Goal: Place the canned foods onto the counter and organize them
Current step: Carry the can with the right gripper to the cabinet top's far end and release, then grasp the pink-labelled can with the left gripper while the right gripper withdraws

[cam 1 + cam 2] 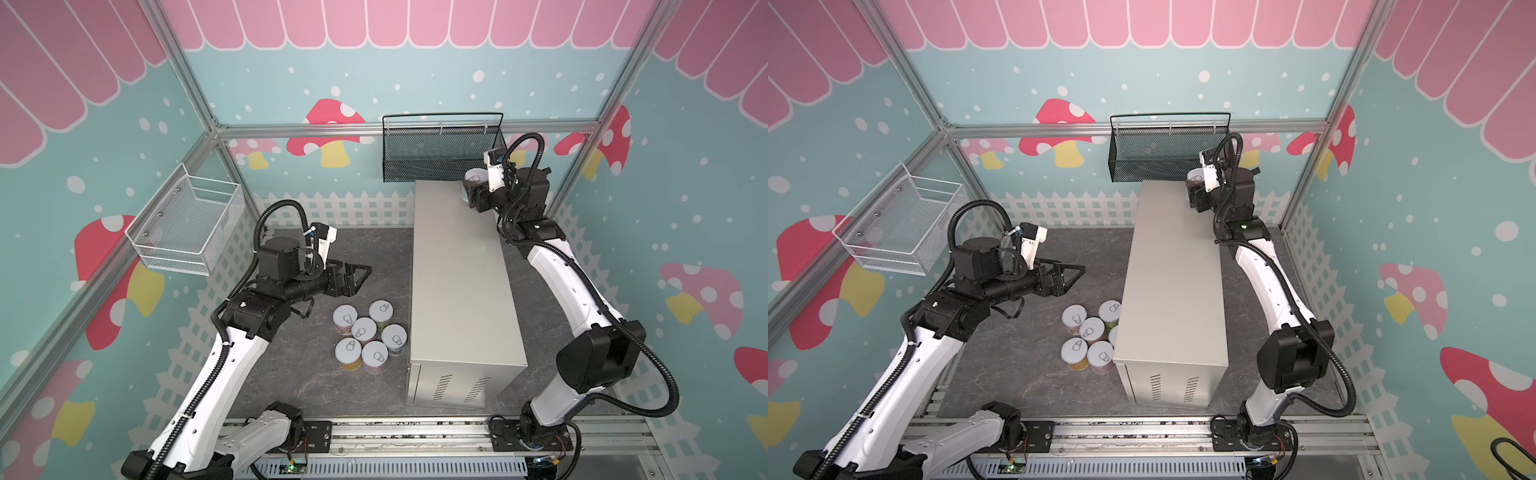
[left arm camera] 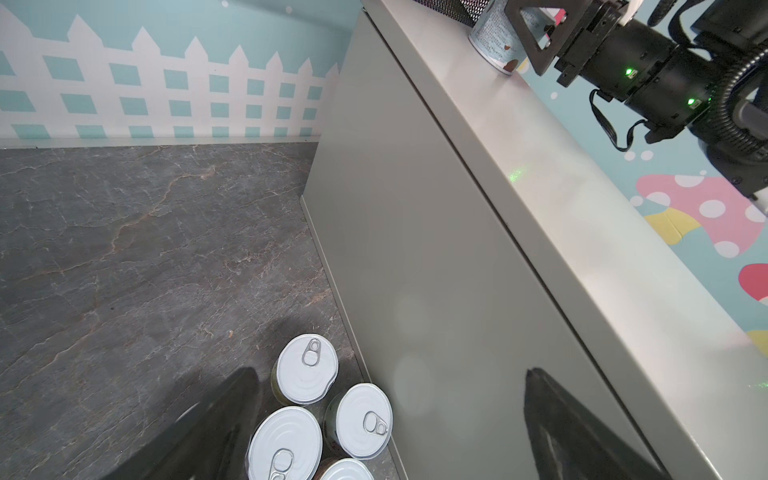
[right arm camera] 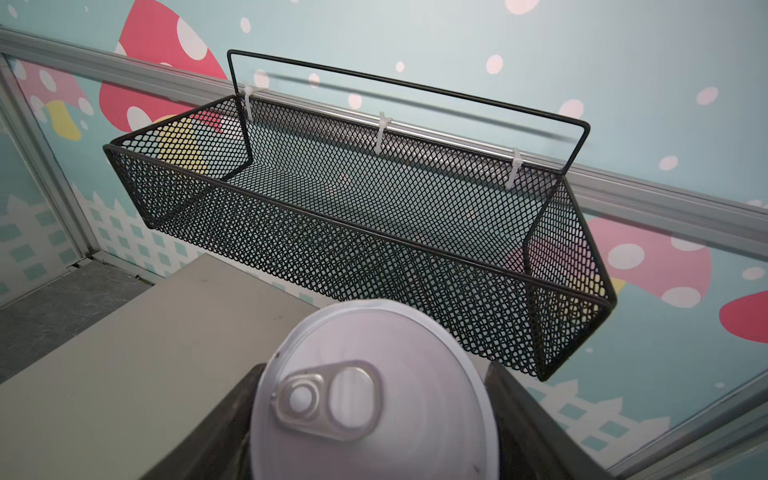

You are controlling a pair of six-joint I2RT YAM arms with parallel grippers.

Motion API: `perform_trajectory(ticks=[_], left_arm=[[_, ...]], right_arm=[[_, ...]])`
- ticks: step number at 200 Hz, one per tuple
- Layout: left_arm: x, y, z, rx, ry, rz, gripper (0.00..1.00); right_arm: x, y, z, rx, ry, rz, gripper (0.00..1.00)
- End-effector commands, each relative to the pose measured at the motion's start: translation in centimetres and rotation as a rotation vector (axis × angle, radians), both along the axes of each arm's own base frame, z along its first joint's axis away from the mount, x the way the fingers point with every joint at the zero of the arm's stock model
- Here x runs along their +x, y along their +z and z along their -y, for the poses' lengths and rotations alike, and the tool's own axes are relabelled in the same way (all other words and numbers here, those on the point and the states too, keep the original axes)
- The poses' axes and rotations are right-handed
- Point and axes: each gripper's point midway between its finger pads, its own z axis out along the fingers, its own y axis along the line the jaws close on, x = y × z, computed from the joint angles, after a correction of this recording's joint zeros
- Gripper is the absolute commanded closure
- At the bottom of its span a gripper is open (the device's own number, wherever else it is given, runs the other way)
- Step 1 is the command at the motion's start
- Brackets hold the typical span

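Several cans [image 1: 365, 336] [image 1: 1088, 337] with silver pull-tab lids stand in a tight cluster on the dark floor, beside the long side of the beige counter [image 1: 461, 282] [image 1: 1171, 282]. My left gripper [image 1: 359, 280] [image 1: 1075, 276] [image 2: 390, 374] hovers open just behind and above that cluster, holding nothing. My right gripper [image 1: 471, 189] [image 3: 374, 415] is shut on a white-blue can [image 1: 473, 176] [image 1: 1196, 178] [image 2: 496, 41] [image 3: 374, 353] at the counter's far right corner. The can's base is at the counter top; I cannot tell whether it rests there.
A black mesh basket [image 1: 440, 153] [image 3: 374, 232] hangs on the back rail just above the counter's far end, close to the held can. A white wire basket [image 1: 187, 224] hangs on the left wall. The counter's near end has vent slits [image 1: 461, 388].
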Motion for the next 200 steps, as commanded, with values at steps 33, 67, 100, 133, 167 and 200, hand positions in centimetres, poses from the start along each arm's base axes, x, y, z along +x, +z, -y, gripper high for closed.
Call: perform_trajectory(ticks=[33, 67, 100, 133, 167, 200], left_arm=[[0.6, -0.3, -0.1, -0.017, -0.003, -0.005, 0.01], [1.3, -0.9, -0.5, -0.013, 0.027, -0.027, 0.01], [2.8, -2.7, -1.3, 0.014, 0.091, -0.084, 0.01], [4.7, -6.2, -2.7, 0.095, 0.193, -0.191, 0.01], [6.0, -10.7, -4.7, 0.181, 0.336, -0.349, 0.01], [5.6, -15.5, -6.3, 0.26, 0.441, -0.514, 0.0]], right_arm=[[0.0, -1.9, -0.7, 0.009, 0.043, -0.062, 0.23], [-0.3, -1.4, -0.5, 0.004, 0.038, -0.049, 0.12], [-1.3, 0.4, -0.1, 0.004, 0.021, -0.014, 0.05], [-4.2, 2.3, 1.3, 0.012, -0.025, 0.022, 0.02], [-9.7, 3.8, 2.9, 0.048, -0.056, 0.023, 0.01], [-16.1, 4.1, 1.8, 0.081, 0.081, 0.009, 0.0]])
